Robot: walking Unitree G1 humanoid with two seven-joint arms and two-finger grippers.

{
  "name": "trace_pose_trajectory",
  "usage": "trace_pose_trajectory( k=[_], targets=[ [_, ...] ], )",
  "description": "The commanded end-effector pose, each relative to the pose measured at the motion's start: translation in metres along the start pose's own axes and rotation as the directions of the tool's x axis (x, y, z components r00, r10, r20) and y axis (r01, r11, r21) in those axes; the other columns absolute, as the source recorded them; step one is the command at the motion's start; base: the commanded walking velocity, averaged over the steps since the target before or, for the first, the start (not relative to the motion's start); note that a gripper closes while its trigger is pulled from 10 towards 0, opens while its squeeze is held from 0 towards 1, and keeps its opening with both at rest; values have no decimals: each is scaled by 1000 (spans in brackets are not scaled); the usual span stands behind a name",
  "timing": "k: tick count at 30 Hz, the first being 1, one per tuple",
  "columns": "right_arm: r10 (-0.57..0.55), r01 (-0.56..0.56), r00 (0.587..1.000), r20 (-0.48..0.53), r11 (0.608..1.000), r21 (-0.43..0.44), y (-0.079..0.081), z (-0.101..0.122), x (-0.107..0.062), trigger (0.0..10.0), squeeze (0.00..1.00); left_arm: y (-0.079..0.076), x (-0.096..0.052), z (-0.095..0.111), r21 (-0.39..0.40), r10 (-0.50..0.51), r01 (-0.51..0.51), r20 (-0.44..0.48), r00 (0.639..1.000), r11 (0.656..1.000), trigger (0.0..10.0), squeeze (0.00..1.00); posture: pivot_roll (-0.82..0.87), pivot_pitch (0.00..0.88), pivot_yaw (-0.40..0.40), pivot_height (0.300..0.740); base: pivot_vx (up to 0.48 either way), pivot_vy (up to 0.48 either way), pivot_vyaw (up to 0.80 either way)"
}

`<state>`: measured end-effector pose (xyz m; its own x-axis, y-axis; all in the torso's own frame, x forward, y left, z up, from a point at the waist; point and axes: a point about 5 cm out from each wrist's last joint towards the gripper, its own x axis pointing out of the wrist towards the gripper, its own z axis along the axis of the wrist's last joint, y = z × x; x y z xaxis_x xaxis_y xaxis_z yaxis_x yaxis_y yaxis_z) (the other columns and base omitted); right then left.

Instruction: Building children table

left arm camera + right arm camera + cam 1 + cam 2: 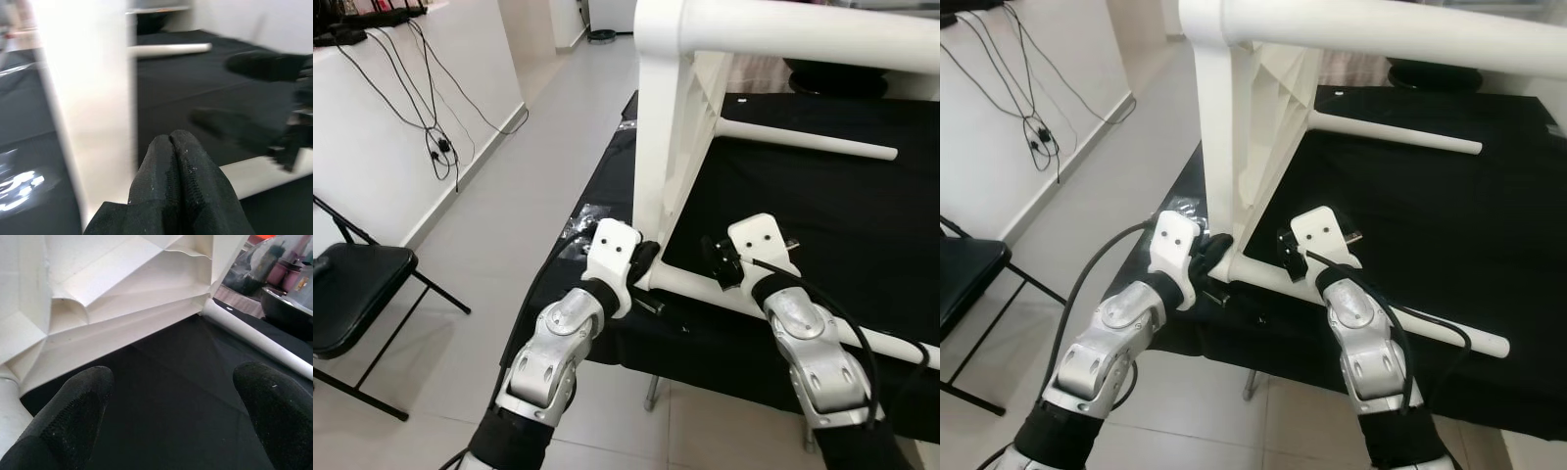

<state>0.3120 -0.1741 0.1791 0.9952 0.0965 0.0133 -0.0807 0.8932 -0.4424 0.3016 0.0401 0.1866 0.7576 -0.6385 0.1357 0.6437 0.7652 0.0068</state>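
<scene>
A white children's table [675,147] lies tipped on its side on a work surface covered with a black cloth [822,206], its flat top standing upright near the cloth's left edge and its round legs reaching out to the right. One leg [808,139] runs across the cloth farther back, another [1371,304] lies along the near edge, and a third passes high across the top of the head views. The left gripper [646,259] sits at the table's near bottom corner, where the near leg meets the top; in the left wrist view its two black fingers [178,181] are pressed together with nothing between them, right up against the white panel (the picture is blurred, so actual contact cannot be judged). The right gripper [717,259] hovers just beyond the near leg, pointing into the ribbed underside of the top; its wrist view shows its fingers [73,416] spread wide apart over bare black cloth, gripping nothing, with the underside's moulded ribs ahead and a leg running off to one side. A crinkled clear plastic bag [582,225] lies on the cloth beside the left gripper. To the left, on the pale tiled floor [509,225], stands a black folding chair [357,294], and black cables [435,137] hang down the white wall behind it.
</scene>
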Motion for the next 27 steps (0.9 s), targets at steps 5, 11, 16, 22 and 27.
trace_pose_trajectory(
  k=[5,11,16,22,27],
  targets=[
    [-20,20,1000,-20,1000,6,-4,-3,-2,10000,0,-1,5,3,-26,-24,25,33,999,999,10000,0,-87,72,19,740,0,-442,0],
    [-29,29,1000,-2,1000,-4,-9,0,-3,10000,0,16,-1,0,-50,65,-63,37,997,997,10000,0,-87,70,19,740,0,-69,0],
    [-35,37,998,48,999,-36,-20,9,-2,10000,0,30,-10,-7,-47,105,-104,18,994,993,10000,0,-88,69,20,740,0,0,0],
    [-41,46,996,74,997,-60,-29,15,-3,10000,0,38,-16,-11,-38,133,-133,1,991,990,10000,0,-91,70,21,740,0,0,0],
    [-61,76,992,115,988,-131,-45,26,-12,10000,0,46,-23,-22,-30,170,-171,-34,985,985,10000,0,-97,77,18,740,0,0,0]
  ],
)
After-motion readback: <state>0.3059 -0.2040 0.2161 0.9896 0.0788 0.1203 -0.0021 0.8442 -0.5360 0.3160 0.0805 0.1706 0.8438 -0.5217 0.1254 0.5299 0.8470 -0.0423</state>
